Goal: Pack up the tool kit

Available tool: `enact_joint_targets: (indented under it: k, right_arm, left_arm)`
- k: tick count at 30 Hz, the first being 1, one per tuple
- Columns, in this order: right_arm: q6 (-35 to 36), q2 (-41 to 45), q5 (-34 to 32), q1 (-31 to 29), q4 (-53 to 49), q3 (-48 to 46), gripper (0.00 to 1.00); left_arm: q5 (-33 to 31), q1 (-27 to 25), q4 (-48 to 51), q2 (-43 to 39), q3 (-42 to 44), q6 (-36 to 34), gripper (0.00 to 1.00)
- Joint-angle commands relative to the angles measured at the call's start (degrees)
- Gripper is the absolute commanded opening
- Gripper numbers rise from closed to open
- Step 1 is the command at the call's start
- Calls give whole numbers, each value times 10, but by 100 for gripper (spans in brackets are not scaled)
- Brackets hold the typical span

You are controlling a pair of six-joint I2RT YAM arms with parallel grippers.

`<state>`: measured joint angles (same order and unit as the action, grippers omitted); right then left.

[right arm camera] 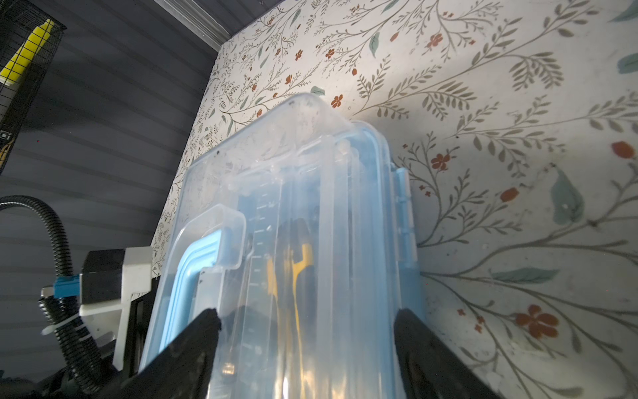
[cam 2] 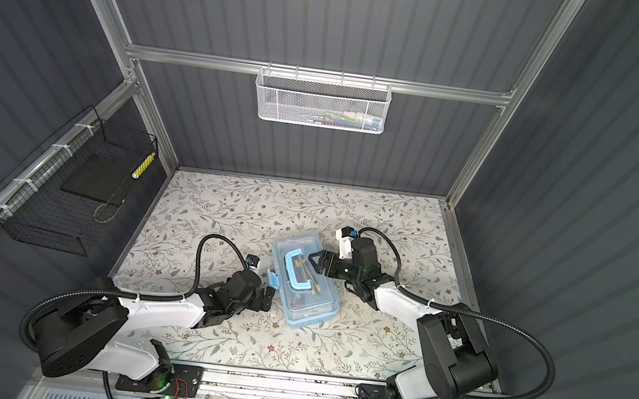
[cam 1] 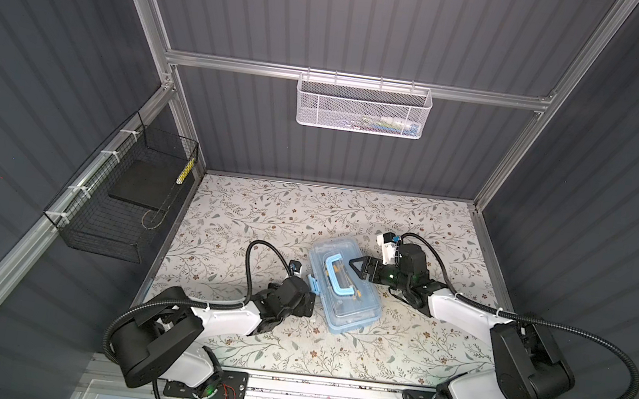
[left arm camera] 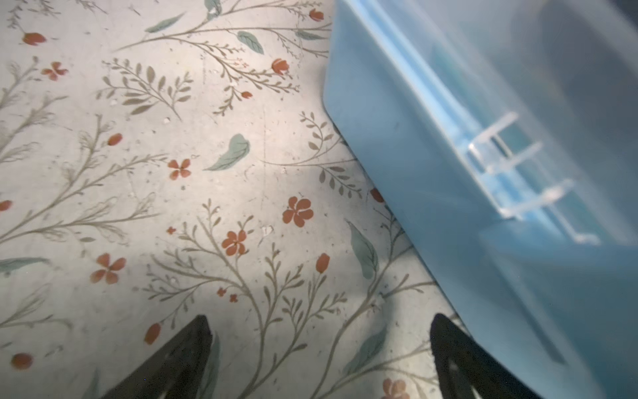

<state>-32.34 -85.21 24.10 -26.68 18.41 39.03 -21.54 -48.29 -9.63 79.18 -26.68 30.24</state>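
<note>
— Light-blue plastic, clear lid, pale-blue arched handle: where does that small rectangular tool kit [cam 1: 343, 289] sit?

— On the flower-patterned counter [cam 1: 266, 210], near its middle and lying askew to the edges, between my two arms. In both top views the lid is down and the handle [cam 2: 297, 269] lies flat on it. Through the clear lid I can make out yellow-and-black tools [right arm camera: 297, 273] inside, though I cannot tell which tools they are.

— And your right hand?

— My right hand [cam 1: 356, 267] is open, its black fingers spread, and reaches over the lid from the kit's right side near the handle. In my right wrist view the fingers [right arm camera: 203, 331] straddle the lid with the handle just beside one of them. Whether the tips touch the plastic I cannot tell.

— The left one?

— My left hand [left arm camera: 319, 349] is wide open and holds nothing. It sits low over the counter just beside the kit's left long side; in my left wrist view the blue wall [left arm camera: 397, 145] runs past one fingertip. In a top view a blue latch [cam 1: 313, 283] stands out from that side, just beside my wrist.

— Anything else around?

— A white mesh basket [cam 1: 361, 107] hangs on the back wall rail with some small items in it, too blurred to name. A black wire basket [cam 1: 120, 199] hangs on the left wall, holding a dark flat slab and something yellow.
</note>
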Motion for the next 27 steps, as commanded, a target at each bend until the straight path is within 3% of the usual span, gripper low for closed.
enact_joint_targets:
  k: [1,5,12,21,27]
  right_arm:
    - [6,-20,23,-12,-57,-16,80]
    - [6,-20,24,-12,-56,-16,80]
    - [7,-18,24,-13,-59,-15,80]
    - [7,-19,24,-13,-58,-13,80]
    - [9,-27,28,-13,-58,-7,80]
  left_arm:
    - [-32,4,22,-25,-1,9,99]
    - [-30,7,-2,-44,8,15,99]
    - [38,8,-71,-43,2,13,96]
    - [90,8,-138,-81,27,72,74]
    - [132,8,-212,-56,44,102,55]
